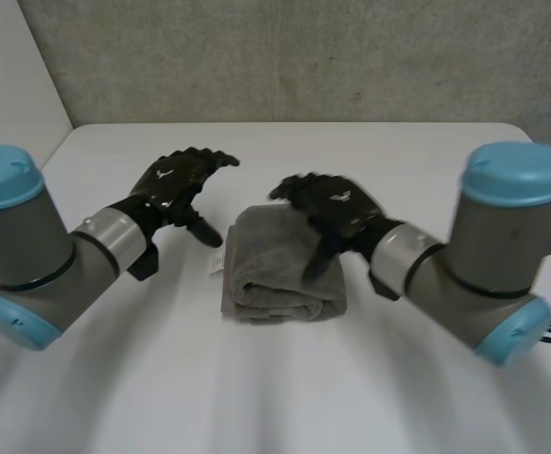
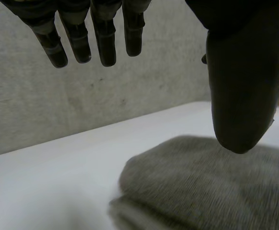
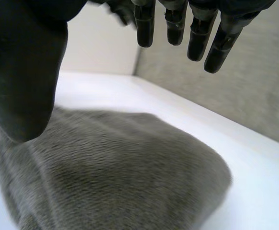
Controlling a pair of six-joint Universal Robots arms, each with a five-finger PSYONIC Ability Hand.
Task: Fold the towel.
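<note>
Head view shows the grey towel [image 1: 280, 270] lying on the white table [image 1: 398, 388] as a compact bundle several layers thick, with rounded fold lines along its near edge and a small white label [image 1: 215, 266] poking out at its left edge. The left hand [image 1: 176, 189] hangs just beside the towel's far left corner, fingers [image 2: 103, 40] straight and spread, holding nothing. The right hand [image 1: 332, 213] hovers over the towel's far right part with loose fingers and the thumb [image 3: 27, 81] pointing down at the cloth; no cloth is pinched, and I cannot tell whether the thumb touches it. Judging by this, the folding looks done or very nearly so. At most the bundle may need pressing flat, since its near edge bulges.
</note>
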